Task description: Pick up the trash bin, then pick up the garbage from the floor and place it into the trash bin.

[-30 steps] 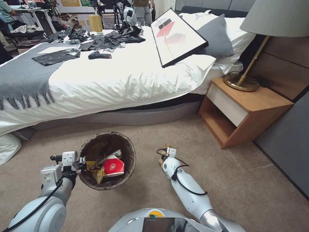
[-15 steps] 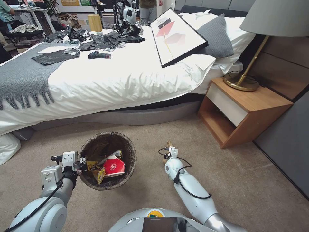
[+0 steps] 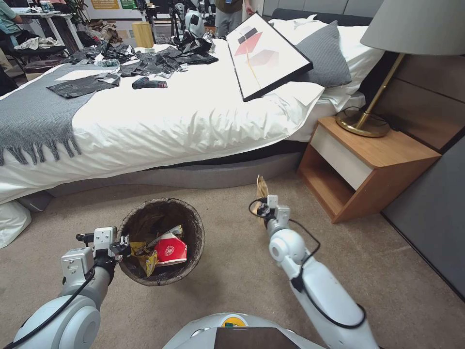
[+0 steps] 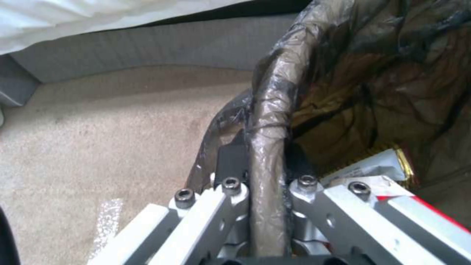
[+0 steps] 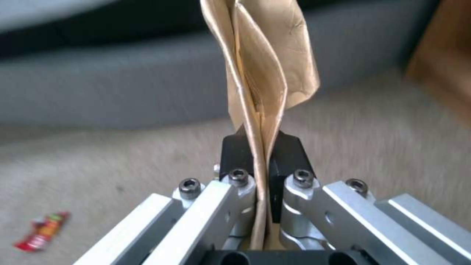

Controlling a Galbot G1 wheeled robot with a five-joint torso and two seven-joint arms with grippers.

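Head view: left gripper (image 3: 123, 241) clamped on the near-left rim of the trash bin (image 3: 193, 228), held beside the bed (image 3: 193, 121) with red and yellow wrappers inside. Right gripper (image 3: 264, 206) raised right of the bin, brown paper (image 3: 261, 186) standing up from its jaws. Well apart from the opening; if released early, likely to land on the carpet (image 3: 232, 281).

Left wrist view: jaws pinching only the bagged rim (image 4: 267, 121); slick liner, possible slip or tilt.

Right wrist view: jaws nipping the paper's lower edge (image 5: 260, 110); thin hold, could slide out. Red wrapper (image 5: 43, 231) lying on the floor.
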